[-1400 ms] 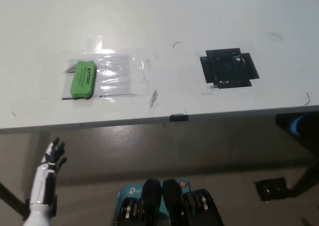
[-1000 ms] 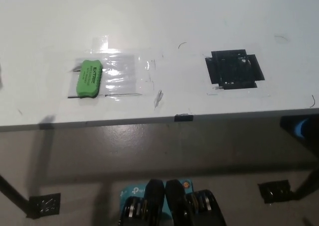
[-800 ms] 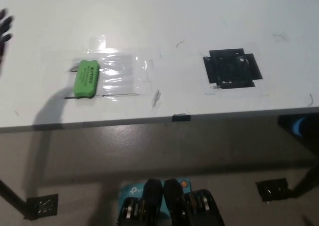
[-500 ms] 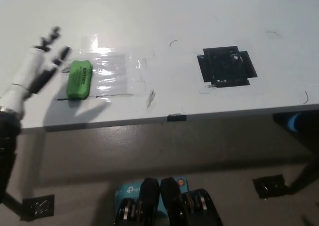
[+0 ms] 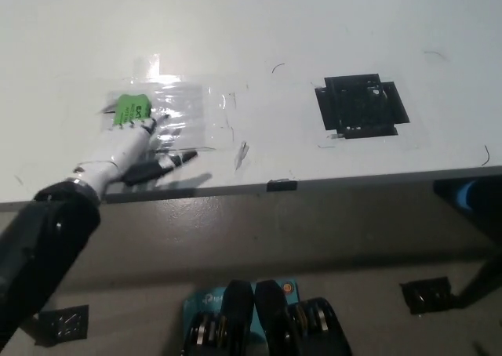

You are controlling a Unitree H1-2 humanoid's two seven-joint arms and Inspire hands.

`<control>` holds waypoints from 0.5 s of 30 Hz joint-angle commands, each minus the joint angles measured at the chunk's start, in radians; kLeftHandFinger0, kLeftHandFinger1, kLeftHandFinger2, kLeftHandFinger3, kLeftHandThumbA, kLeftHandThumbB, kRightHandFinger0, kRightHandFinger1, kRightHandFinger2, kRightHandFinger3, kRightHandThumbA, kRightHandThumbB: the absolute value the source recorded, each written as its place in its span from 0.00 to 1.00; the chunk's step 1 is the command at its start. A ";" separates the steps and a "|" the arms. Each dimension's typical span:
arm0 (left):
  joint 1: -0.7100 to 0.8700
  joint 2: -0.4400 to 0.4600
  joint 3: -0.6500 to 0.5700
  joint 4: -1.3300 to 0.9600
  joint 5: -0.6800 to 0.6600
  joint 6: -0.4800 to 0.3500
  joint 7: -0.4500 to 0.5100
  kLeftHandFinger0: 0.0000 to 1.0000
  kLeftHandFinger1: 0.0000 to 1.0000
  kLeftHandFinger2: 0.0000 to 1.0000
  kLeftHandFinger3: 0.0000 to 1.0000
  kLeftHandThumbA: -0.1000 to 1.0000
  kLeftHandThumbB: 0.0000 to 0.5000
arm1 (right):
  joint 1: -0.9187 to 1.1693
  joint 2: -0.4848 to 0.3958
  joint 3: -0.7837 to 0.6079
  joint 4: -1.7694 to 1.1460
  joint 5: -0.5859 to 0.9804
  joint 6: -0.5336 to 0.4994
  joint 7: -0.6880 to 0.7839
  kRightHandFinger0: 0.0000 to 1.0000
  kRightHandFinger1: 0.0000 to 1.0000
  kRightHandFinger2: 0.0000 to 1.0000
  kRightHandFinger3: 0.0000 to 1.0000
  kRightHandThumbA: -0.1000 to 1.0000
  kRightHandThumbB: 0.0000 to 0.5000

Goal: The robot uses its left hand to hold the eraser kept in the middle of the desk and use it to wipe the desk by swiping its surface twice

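The green eraser [image 5: 128, 108] lies on the left part of the white desk [image 5: 259, 27], on a patch of clear tape [image 5: 192, 113]. My white left hand [image 5: 132, 148] comes in from the lower left and hangs over the eraser's near half, so only its far end shows. The fingers [image 5: 146, 125] hover over the eraser and the thumb sticks out to the right, above the desk, so the hand is open. My right hand is out of the picture.
A square of black tape [image 5: 361, 106] marks the desk's right part. A small black strip [image 5: 281, 185] sits on the desk's front edge. Below the edge are grey floor, a black foot plate [image 5: 427, 296] and a blue thing [image 5: 475, 196].
My left hand has swung in from the left of the eraser and over it, covering its near half. The eraser has not moved.
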 commanded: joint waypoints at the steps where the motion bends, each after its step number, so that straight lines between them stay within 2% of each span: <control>1: -0.276 0.153 -0.269 0.090 0.573 -0.122 0.108 1.00 1.00 1.00 1.00 1.00 0.83 | -0.028 -0.022 -0.003 -0.060 0.015 -0.022 -0.009 1.00 1.00 1.00 1.00 1.00 0.84; 7: -0.312 0.196 -0.313 0.079 0.600 -0.129 0.092 1.00 1.00 1.00 1.00 1.00 0.82 | -0.024 -0.027 -0.001 -0.056 0.016 -0.036 -0.001 1.00 1.00 1.00 1.00 1.00 0.74; 10: -0.342 0.203 -0.318 0.070 0.606 -0.117 0.095 1.00 1.00 1.00 1.00 1.00 0.73 | -0.020 -0.031 -0.005 -0.063 0.015 -0.033 -0.003 1.00 1.00 1.00 1.00 1.00 0.72; 11: -0.348 0.207 -0.316 0.065 0.605 -0.117 0.097 1.00 1.00 1.00 1.00 1.00 0.72 | -0.021 -0.031 -0.006 -0.062 0.015 -0.032 -0.005 1.00 1.00 1.00 1.00 1.00 0.72; 12: -0.360 0.210 -0.305 0.066 0.590 -0.128 0.106 1.00 1.00 1.00 1.00 1.00 0.80 | -0.021 -0.030 -0.006 -0.064 0.008 -0.027 -0.011 1.00 1.00 1.00 1.00 1.00 0.70; 13: -0.365 0.211 -0.303 0.073 0.586 -0.134 0.119 1.00 1.00 1.00 1.00 1.00 0.82 | -0.021 -0.027 -0.007 -0.070 0.007 -0.019 -0.015 1.00 1.00 1.00 1.00 1.00 0.69; 14: -0.379 0.211 -0.306 0.061 0.594 -0.135 0.119 1.00 1.00 1.00 1.00 1.00 0.77 | -0.012 -0.028 -0.008 -0.069 0.010 -0.031 -0.011 1.00 1.00 1.00 1.00 1.00 0.66; 15: -0.381 0.211 -0.300 0.051 0.591 -0.136 0.116 1.00 1.00 1.00 1.00 1.00 0.76 | -0.010 -0.026 -0.010 -0.073 0.015 -0.028 -0.010 1.00 1.00 1.00 1.00 1.00 0.67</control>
